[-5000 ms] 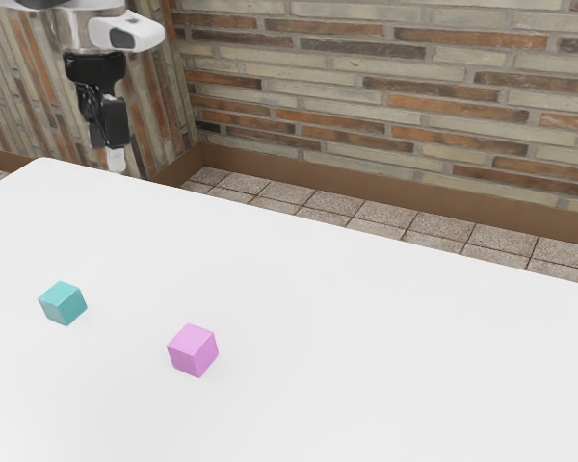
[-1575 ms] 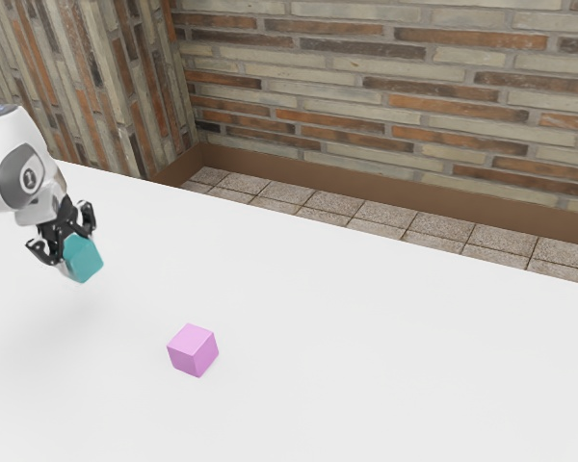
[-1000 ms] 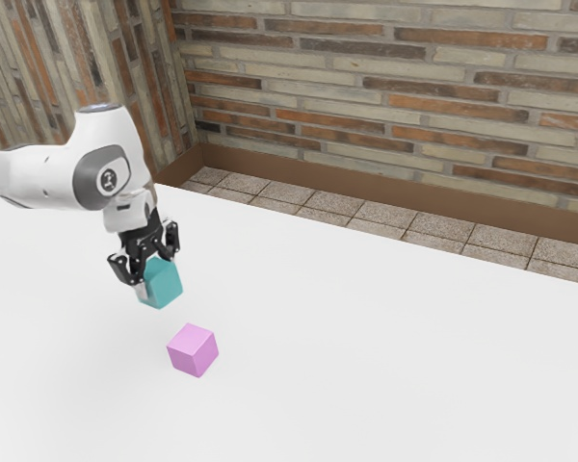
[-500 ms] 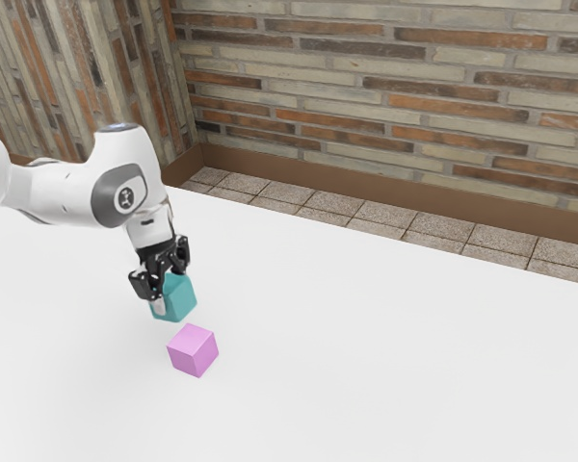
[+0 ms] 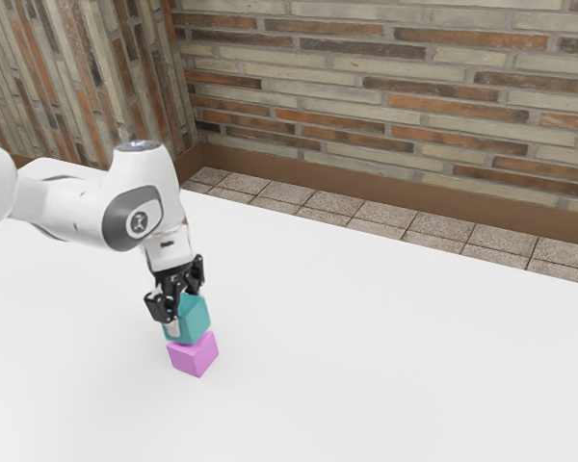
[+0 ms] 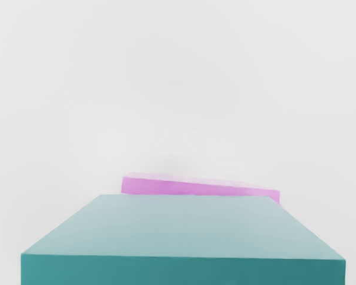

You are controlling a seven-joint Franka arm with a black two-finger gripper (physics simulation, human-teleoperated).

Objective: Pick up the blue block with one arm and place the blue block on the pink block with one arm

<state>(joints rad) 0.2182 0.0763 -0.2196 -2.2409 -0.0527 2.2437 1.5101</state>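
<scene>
Claw (image 5: 176, 296), clamped on the blue block (image 5: 189, 317), has descended; the pink block (image 5: 193, 353) lies directly beneath, slightly offset.

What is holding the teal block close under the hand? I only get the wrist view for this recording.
Observer: In the exterior view the black gripper is shut on the blue block, with a finger on each of two opposite sides.
Operator: I see a pink strip just beyond it. Is the block above the pink one?
Observer: Yes. It sits directly over the pink block, and no gap shows between them.
Operator: Where does the arm come in from?
Observer: The white arm reaches in from the exterior view's left, with its hand pointing down over the two blocks.
</scene>
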